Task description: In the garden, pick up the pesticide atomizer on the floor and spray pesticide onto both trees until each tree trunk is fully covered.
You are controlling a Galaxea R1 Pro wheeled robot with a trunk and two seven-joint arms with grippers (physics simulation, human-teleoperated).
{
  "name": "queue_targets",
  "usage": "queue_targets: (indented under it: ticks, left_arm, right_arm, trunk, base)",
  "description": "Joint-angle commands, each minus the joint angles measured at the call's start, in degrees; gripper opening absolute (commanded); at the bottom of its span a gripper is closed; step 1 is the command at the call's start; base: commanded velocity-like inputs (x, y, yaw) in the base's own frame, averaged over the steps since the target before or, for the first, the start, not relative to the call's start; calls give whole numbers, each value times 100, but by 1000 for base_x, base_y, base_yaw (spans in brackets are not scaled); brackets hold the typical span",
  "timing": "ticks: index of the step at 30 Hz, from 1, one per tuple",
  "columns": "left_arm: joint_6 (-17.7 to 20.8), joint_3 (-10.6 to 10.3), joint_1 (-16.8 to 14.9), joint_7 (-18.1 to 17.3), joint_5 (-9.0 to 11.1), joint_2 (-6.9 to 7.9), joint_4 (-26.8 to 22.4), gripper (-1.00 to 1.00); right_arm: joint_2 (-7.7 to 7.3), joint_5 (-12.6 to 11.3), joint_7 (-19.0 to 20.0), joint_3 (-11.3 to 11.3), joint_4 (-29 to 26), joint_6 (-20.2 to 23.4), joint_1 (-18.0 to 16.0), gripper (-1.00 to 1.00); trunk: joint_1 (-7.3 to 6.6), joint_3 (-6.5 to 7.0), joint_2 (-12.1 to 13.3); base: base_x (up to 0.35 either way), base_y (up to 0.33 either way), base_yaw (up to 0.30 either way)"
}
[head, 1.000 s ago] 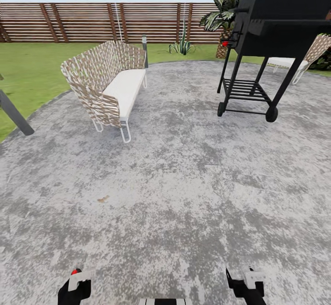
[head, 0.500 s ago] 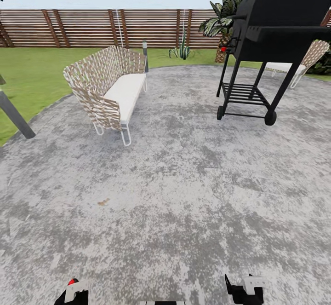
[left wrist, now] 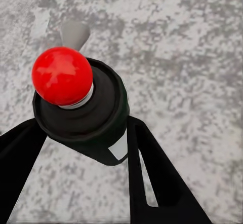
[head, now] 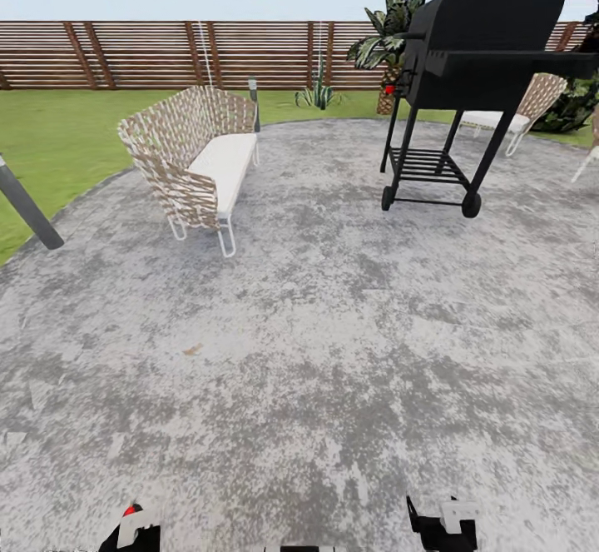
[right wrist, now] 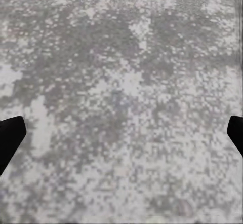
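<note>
Grey mottled stone paving [head: 333, 352] takes up most of the head view, curving out to a green lawn [head: 58, 127] backed by a brown slatted fence [head: 150, 52]. A woven wicker sofa [head: 195, 161] with a white cushion stands at the paving's left edge. A black wheeled grill [head: 466, 44] stands well apart from it on the right, with a short palm [head: 387, 27] behind it by the fence and a second wicker chair [head: 516, 111] partly hidden past its legs. At the bottom edge I can see my left pincer [head: 133, 531], with a speck of red on top, and my right pincer [head: 441, 527], both low over the stone.

On the left wrist view, the pesticide atomizer [left wrist: 86, 117] sits between the two black fingers [left wrist: 147, 173]. It has a dark round body, a small white label and a glossy red ball on top (a grey part pokes out behind it). The left pincer is closed around it, and the bottle hangs above the paving.

On the right wrist view there is bare speckled stone, with black fingertips [right wrist: 10, 138] just at the opposite edges. That pincer is spread wide and carries nothing.
</note>
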Motion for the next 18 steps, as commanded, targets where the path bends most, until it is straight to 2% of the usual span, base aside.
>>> queue_targets:
  ticks: [1, 10, 18]
  left_arm:
    - [-18, 23, -3, 22, -60, -2, 6, -100]
    - [-18, 29, -3, 27, -60, -2, 0, -100]
    - [-18, -11, -3, 29, -86, -10, -11, -100]
  right_arm:
    - [0, -1, -2, 1, 6, -19, -4, 100]
    - [0, -7, 1, -1, 6, -19, -4, 100]
    - [0, -16, -2, -1, 6, -19, -4, 100]
  trunk:
    - [-4, -4, -2]
    - [-4, -1, -2]
    - [-26, 33, 38]
  base:
    - [-287, 224, -266]
    - [-272, 226, -291]
    - [-34, 29, -300]
